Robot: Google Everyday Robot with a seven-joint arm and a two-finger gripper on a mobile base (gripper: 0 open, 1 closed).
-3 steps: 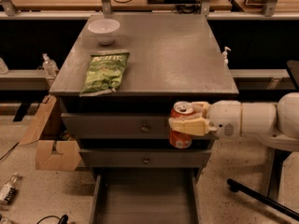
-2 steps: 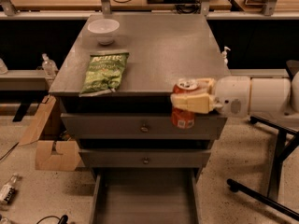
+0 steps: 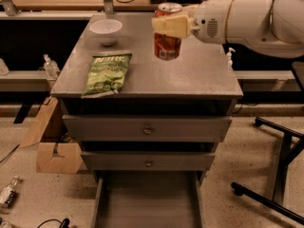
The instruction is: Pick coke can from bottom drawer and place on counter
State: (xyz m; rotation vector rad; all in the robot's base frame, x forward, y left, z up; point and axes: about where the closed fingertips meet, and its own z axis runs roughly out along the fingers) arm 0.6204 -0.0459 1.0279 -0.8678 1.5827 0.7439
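Note:
My gripper (image 3: 172,25) is shut on the red coke can (image 3: 166,42), gripping its upper part from the right. The can hangs upright over the middle rear of the grey counter (image 3: 190,72), well clear of the surface. The white arm (image 3: 242,18) reaches in from the upper right. The bottom drawer (image 3: 147,198) is pulled open at the bottom of the view, its floor bare.
A green crisp bag (image 3: 107,72) lies on the counter's left half. A white bowl (image 3: 106,31) stands at the back left. Two closed drawer fronts with knobs (image 3: 147,130) face me. A cardboard box (image 3: 52,148) sits left; a black stand (image 3: 280,175) is right.
The arm has lifted the can from in front of the drawer fronts up and back over the counter. The view has not moved.

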